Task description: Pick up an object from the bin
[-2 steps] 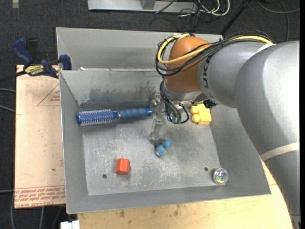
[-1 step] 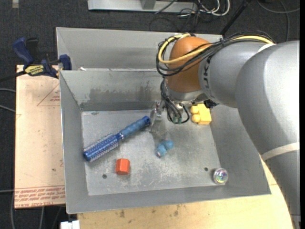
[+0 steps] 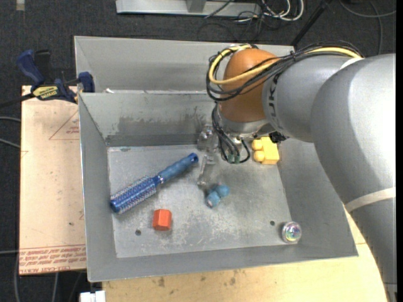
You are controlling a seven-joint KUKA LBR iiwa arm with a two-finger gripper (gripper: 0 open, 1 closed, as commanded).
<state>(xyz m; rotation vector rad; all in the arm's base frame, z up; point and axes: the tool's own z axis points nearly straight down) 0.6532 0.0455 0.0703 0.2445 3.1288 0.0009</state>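
My gripper (image 3: 204, 168) hangs in the middle of the bin, under the orange wrist cover. Its tip is just above and left of a small light-blue piece (image 3: 215, 195) lying on the bin floor, very near it. A blue hairbrush (image 3: 154, 182) lies slantwise to the left, its handle end pointing at the gripper. A small orange-red block (image 3: 162, 219) sits toward the front left. Nothing shows in the gripper's hold.
A yellow block (image 3: 266, 150) lies to the right of the gripper, partly under the arm. A shiny little ball (image 3: 291, 232) rests in the front right corner. The arm covers the bin's right rear part.
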